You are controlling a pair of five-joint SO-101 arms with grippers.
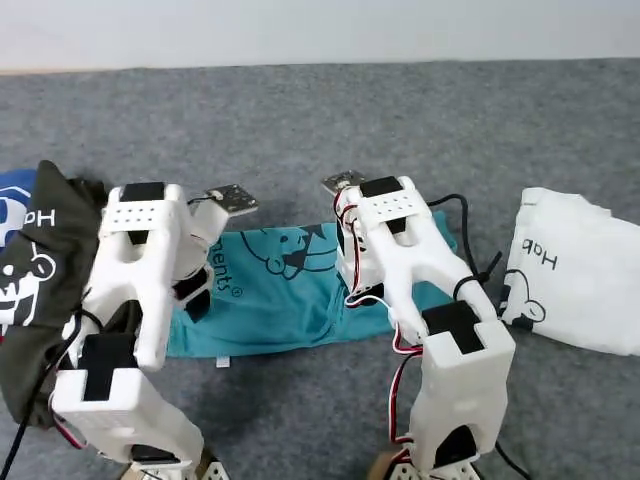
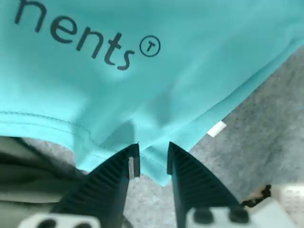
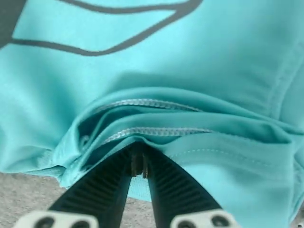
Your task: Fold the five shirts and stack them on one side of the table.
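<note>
One hold on the teal shirt's (image 1: 280,300) 6 o'clock hem readies a fold: right gripper (image 3: 138,164) pinches it, left gripper (image 2: 153,159) narrowly straddles it.

Left arm (image 1: 135,275) and right arm (image 1: 425,270) stand side by side, both bent forward with wrists pitched down. Left gripper (image 2: 152,164): jaws narrowly apart. Right gripper (image 3: 138,164): jaws pinched together on a fold of the teal shirt (image 3: 199,57).

Bright, even diffuse light; soft shadows on grey table (image 1: 300,400) & ahead of left fingers (image 2: 114,175) on teal shirt (image 2: 199,57).
</note>
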